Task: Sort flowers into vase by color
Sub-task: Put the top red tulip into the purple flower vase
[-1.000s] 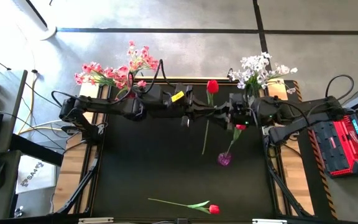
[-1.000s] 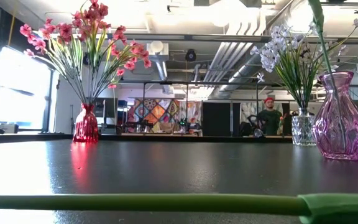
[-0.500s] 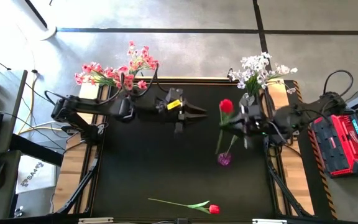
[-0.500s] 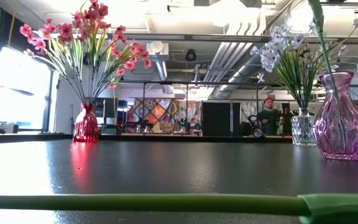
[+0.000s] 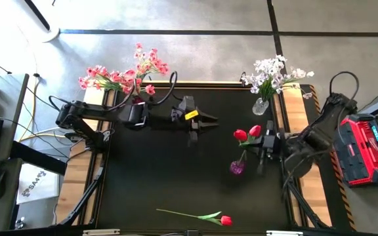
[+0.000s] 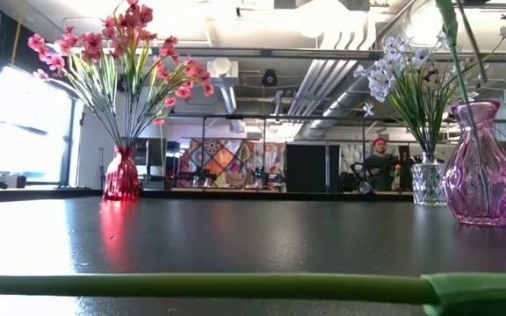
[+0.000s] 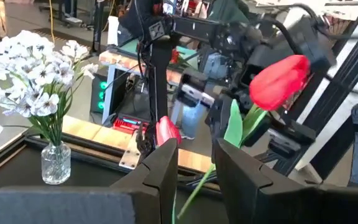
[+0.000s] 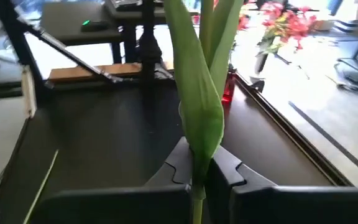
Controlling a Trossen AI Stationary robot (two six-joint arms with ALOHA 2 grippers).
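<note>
R claw (image 5: 262, 145) holds tulip (image 5: 254, 130) by purple vase (image 5: 236, 168).
L claw (image 5: 209, 122) mid-counter (image 5: 149, 177), part open, empty.

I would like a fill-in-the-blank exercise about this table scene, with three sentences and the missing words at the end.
1. The right gripper is shut on the stem of a red ____.
2. The pink vase already holds ____ tulip.
3. The white flowers stand in a ____ glass vase.

Missing words: tulip; one; clear
</note>
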